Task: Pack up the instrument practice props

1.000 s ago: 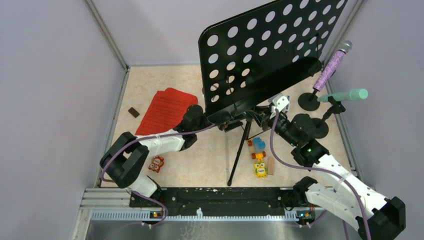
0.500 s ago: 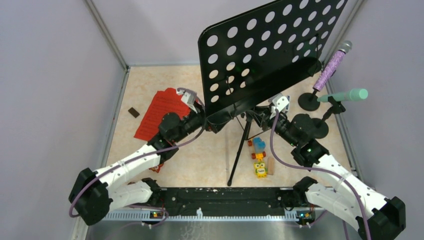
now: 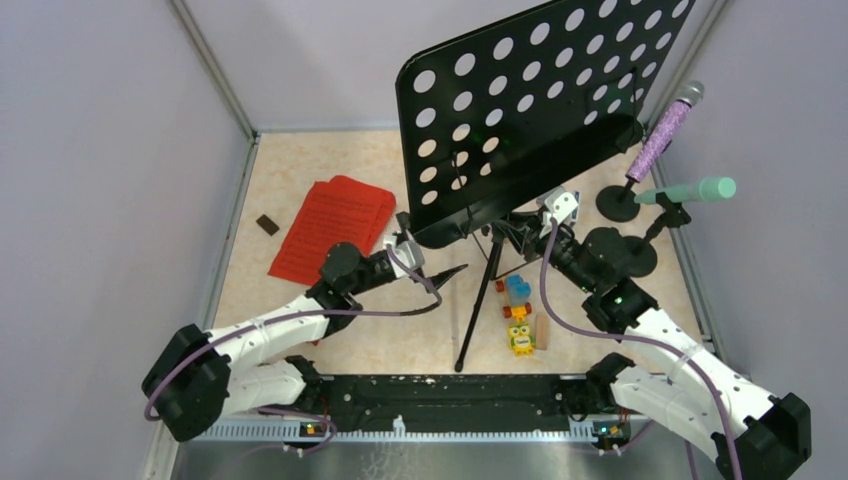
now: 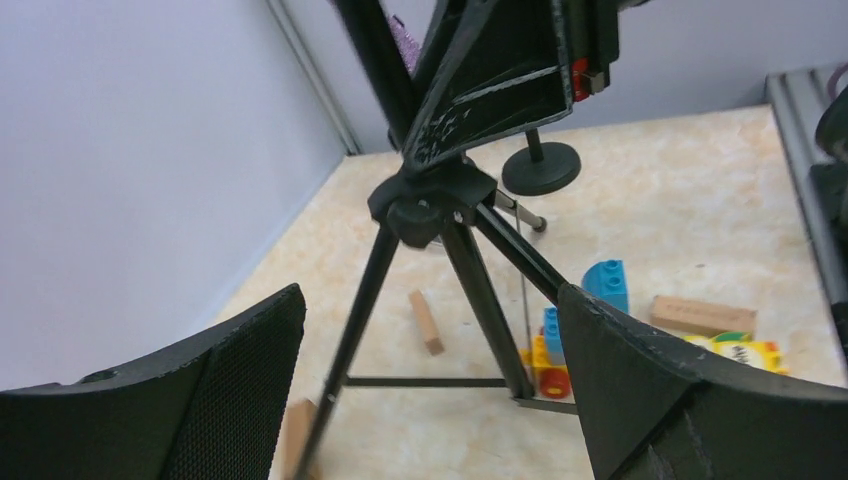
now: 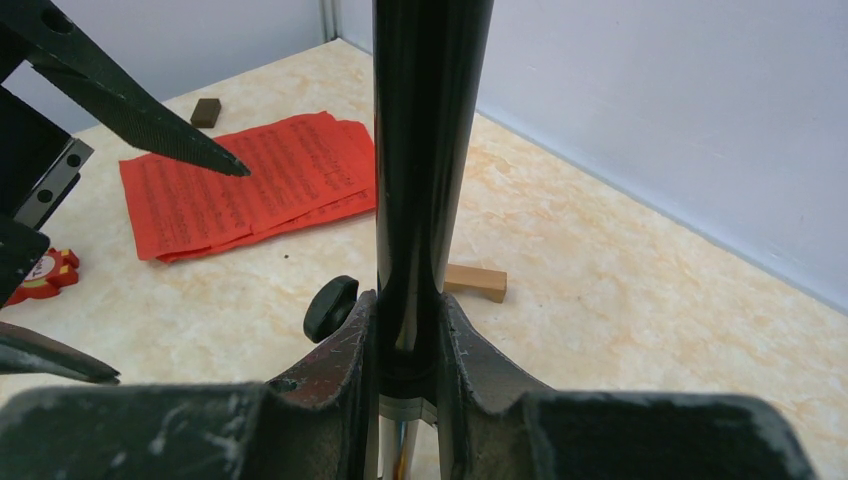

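Note:
The black perforated music rack (image 3: 530,110) stands on its tripod legs (image 3: 480,300) in mid-table. My right gripper (image 3: 512,228) is shut on the stand's black post (image 5: 425,150) just above the tripod hub (image 4: 430,200). My left gripper (image 3: 437,283) is open and empty, left of the tripod and level with its legs; its fingers (image 4: 200,400) frame the legs without touching them. Red sheet-music pages (image 3: 335,225) lie flat to the left. The purple microphone (image 3: 665,125) and the mint-green microphone (image 3: 690,190) sit in black round-based holders (image 3: 617,203) at the right.
Colourful toy bricks (image 3: 518,290) and an owl figure (image 3: 519,337) lie right of the tripod, with wooden blocks (image 4: 427,322) between the legs. A small dark block (image 3: 267,224) lies near the left wall. Grey walls close in three sides.
My left gripper has come away from the rack's lower left edge, moved up and back, and turned towards the tripod legs. The right gripper and the stand have not moved.

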Tool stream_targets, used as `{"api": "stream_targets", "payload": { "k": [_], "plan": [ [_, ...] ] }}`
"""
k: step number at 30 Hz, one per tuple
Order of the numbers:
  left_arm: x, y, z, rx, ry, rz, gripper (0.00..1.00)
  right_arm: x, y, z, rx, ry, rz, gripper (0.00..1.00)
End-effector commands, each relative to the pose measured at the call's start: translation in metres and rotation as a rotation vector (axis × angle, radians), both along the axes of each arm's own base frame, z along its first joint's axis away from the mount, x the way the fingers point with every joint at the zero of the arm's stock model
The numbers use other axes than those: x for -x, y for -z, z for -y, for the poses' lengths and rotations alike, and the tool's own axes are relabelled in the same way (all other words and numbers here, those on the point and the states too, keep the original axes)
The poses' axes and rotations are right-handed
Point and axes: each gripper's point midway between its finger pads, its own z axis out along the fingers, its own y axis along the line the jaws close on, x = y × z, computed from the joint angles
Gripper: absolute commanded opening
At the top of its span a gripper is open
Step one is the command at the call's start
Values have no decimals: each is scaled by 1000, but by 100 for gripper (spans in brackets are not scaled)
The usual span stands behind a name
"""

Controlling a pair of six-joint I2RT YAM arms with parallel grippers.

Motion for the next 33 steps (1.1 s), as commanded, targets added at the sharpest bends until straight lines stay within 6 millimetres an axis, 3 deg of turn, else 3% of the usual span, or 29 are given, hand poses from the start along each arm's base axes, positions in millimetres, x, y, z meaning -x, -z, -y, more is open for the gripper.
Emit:
{"api": "stream_targets", "payload": {
  "k": [1,10,19,27,33],
  "plan": [
    [-3,-19,17,-136,25,369,99,11,24,-11,61,-80,-43,0],
    [-21,-6,35,-252,20,528,98,12,25,-11,64,-84,-47,0],
    [-31,-2,54,-272,60,523,85,12,25,-11,64,-83,-44,0],
    [-35,0,61,-289,80,524,62,12,26,-10,65,-82,-44,0],
    [-39,-1,66,-295,82,531,58,12,25,-10,64,-81,-42,0]
  ]
}}
